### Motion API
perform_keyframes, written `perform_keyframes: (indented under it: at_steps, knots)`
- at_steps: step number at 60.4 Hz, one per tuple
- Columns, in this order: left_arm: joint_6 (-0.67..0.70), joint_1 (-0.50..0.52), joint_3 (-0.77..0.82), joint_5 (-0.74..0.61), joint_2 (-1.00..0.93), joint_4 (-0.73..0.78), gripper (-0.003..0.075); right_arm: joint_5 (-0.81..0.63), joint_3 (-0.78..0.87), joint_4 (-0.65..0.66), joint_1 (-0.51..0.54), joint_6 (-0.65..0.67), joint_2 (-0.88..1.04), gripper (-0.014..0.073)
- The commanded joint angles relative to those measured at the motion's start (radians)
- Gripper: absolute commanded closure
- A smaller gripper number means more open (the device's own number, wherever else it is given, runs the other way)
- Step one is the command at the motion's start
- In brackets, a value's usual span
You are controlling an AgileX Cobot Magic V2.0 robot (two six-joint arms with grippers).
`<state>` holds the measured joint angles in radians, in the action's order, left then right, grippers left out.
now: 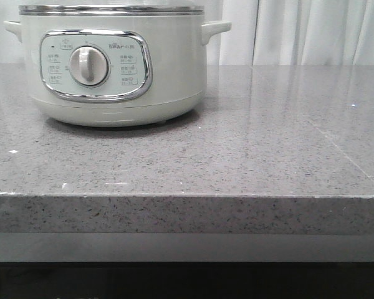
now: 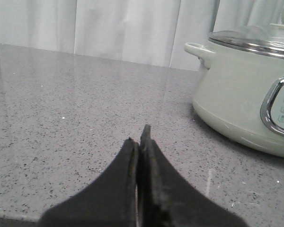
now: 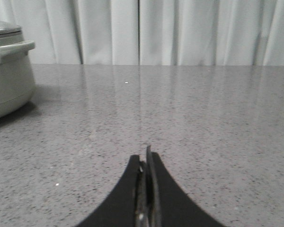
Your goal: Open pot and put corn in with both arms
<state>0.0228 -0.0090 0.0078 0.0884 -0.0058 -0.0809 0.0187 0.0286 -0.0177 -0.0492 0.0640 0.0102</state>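
My left gripper (image 2: 141, 137) is pressed fully together, the two dark fingers meeting along their length with nothing between them, and the tips are over the speckled grey countertop (image 2: 75, 123); I cannot tell whether they touch it. My right gripper (image 3: 147, 158) is the same: fingers closed flat against each other, holding nothing, over the same stone surface. Neither arm shows in the front view. I count one pot (image 1: 115, 62), pale grey-green, standing on the counter toward the back on my left side, with its chrome-framed control panel (image 1: 95, 64) and single round dial (image 1: 89, 66) facing me. It has two small side handles, one at each side under the steel rim. A glass lid (image 2: 253, 39) with a metal edge sits closed on it, seen best from my left wrist. From my left wrist the pot stands near, off to one side of the fingers and apart from them; from my right wrist only one handle and a slice of its wall show at the edge, well apart. White curtains (image 3: 180, 30) hang behind the counter. I cannot see the corn in any view.
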Motion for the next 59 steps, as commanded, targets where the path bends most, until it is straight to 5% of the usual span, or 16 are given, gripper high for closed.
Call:
perform_keyframes:
  at_steps: [1, 59]
  knots:
    - [0.002, -0.006, 0.011, -0.088, -0.014, -0.010, 0.0741, -0.090, -0.011, 0.003, 0.036, 0.002, 0.022, 0.0661]
    - [0.002, -0.006, 0.011, -0.088, -0.014, -0.010, 0.0741, -0.087, -0.011, -0.015, 0.054, 0.002, 0.021, 0.0661]
